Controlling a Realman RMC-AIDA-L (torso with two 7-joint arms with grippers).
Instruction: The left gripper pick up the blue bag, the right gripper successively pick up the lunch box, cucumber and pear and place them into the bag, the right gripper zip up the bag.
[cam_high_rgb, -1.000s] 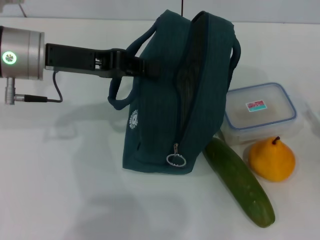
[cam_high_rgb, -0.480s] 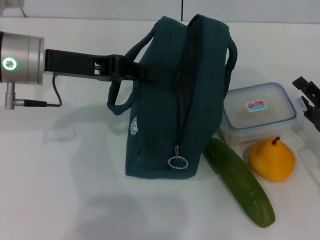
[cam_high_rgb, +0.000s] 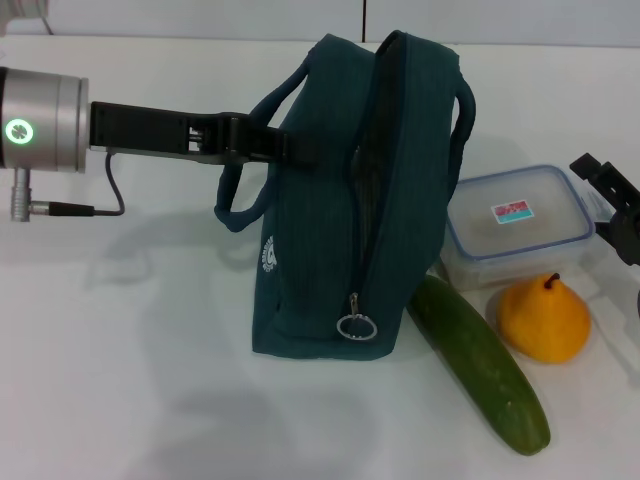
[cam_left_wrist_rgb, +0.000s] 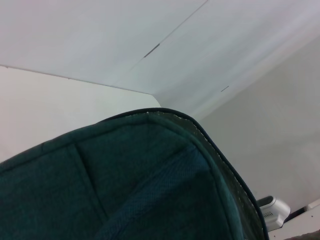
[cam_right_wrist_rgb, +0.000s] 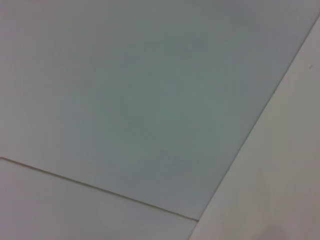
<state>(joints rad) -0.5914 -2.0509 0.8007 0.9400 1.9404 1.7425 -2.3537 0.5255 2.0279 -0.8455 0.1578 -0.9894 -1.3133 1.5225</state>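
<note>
White worktop (cam_high_rgb: 130, 380) runs under everything you see, with a pale wall behind it. Your left hand (cam_high_rgb: 300, 148) reaches in from the left and is clamped on the left side (cam_high_rgb: 245, 165) of the blue bag (cam_high_rgb: 340, 230), holding it upright with its base on or just above the surface; you can't quite tell which. The bag's zipper is open along the top and front edge, its ring pull (cam_high_rgb: 356, 327) hanging low near the base. From the left wrist, the bag's fabric (cam_left_wrist_rgb: 125, 185) fills the lower view.

Just right of the bag lies the cucumber (cam_high_rgb: 478, 365), slanting toward you. Behind it sits the lunch box (cam_high_rgb: 518, 222), lid on, and the pear (cam_high_rgb: 544, 318) stands just in front of it. Your right hand (cam_high_rgb: 610, 205) shows at the right edge beside the lunch box, clear of it; it is open.
</note>
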